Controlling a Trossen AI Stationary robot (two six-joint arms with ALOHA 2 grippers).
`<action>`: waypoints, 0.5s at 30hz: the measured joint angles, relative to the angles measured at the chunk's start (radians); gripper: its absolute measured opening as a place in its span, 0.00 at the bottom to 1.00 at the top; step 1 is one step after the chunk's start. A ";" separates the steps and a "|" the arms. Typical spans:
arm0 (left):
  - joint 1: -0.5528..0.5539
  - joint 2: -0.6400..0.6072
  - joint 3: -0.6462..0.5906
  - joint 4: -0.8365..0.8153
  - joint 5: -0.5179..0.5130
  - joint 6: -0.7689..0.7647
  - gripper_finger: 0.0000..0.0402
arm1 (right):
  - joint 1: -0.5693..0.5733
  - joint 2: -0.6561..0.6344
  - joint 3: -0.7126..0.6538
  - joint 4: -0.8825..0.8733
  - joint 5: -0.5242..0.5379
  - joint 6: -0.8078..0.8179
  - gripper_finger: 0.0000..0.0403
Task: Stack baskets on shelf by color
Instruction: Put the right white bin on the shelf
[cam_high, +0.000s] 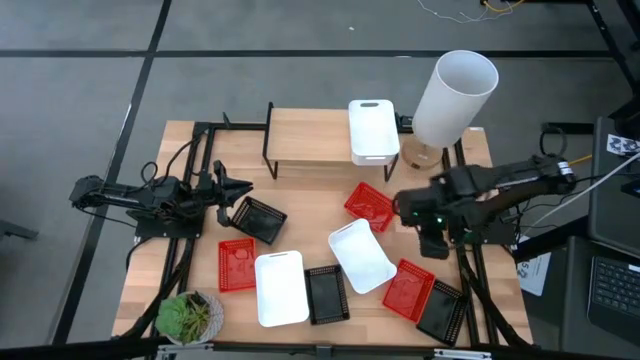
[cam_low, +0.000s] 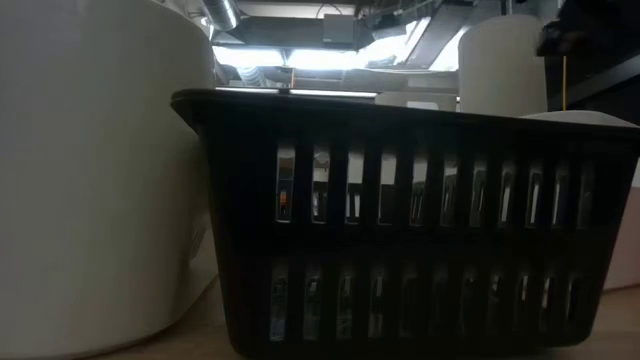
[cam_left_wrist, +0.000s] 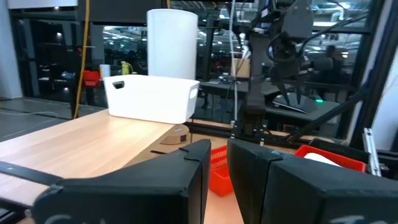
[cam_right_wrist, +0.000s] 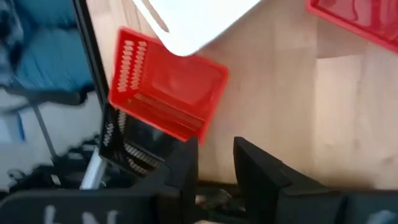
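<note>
The shelf (cam_high: 310, 135) stands at the table's far side, and a white basket (cam_high: 372, 130) rests on its right end. Red, black and white baskets lie scattered on the tabletop. My left gripper (cam_high: 245, 187) hovers slightly open just beyond a black basket (cam_high: 255, 218); its wrist view looks along the shelf toward the white basket (cam_left_wrist: 152, 96). My right gripper (cam_high: 432, 248) is narrowly open and holds nothing. It hangs near the right edge above a red basket (cam_right_wrist: 168, 87), which lies beside a white basket (cam_right_wrist: 193, 18) and a black one (cam_right_wrist: 124, 149).
A tall white cylinder (cam_high: 455, 95) stands at the far right corner beside the shelf. A green potted plant (cam_high: 188, 318) sits at the near left corner. A black basket's wall (cam_low: 420, 210) fills the low view, with a white basket (cam_low: 90, 170) beside it.
</note>
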 joint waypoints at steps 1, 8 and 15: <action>0.000 0.000 0.000 0.001 0.004 0.000 0.11 | 0.022 -0.023 -0.023 0.034 0.016 0.052 0.25; 0.000 0.000 0.000 0.008 0.006 -0.001 0.11 | 0.151 -0.102 -0.157 0.276 0.214 0.284 0.25; 0.000 0.000 0.000 0.006 0.006 -0.001 0.11 | 0.174 -0.098 -0.295 0.576 0.645 0.226 0.25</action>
